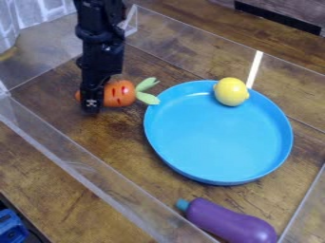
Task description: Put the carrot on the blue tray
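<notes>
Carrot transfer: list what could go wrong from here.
1. The gripper is shut on the carrot by its narrow end only, so the carrot could pivot or slip out.
2. The carrot hangs low, with its leaves right beside the raised rim of the blue tray; it may catch there.
3. The yellow fruit sits on the tray's far side; a drop there could knock it.

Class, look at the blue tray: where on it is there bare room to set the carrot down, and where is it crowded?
The blue tray is bare across its middle and near side. Only its far rim is crowded, where the yellow fruit sits.
</notes>
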Controlling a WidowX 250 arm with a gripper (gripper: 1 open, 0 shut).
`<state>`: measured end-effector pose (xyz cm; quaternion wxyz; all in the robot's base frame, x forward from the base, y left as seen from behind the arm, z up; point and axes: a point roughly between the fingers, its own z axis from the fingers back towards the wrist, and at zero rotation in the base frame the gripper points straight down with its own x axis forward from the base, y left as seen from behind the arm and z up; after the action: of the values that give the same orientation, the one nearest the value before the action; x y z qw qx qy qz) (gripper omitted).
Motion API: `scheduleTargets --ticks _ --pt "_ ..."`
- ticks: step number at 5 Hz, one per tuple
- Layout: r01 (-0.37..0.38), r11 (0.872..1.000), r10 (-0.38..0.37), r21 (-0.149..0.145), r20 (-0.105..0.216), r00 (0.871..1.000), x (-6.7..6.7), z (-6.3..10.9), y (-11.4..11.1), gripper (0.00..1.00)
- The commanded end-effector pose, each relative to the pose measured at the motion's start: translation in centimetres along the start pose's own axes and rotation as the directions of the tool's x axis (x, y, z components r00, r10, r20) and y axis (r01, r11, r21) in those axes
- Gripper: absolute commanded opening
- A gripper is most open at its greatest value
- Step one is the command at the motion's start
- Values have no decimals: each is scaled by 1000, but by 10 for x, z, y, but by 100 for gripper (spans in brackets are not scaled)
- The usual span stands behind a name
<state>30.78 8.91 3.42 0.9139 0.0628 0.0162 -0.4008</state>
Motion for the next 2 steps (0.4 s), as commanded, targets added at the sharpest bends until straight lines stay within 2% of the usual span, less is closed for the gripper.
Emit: scheduleTargets --ticks 1,2 --pt "2 997 -5 77 38 999 19 28 10 0" --pt "30 996 -33 89 27 999 15 50 7 0"
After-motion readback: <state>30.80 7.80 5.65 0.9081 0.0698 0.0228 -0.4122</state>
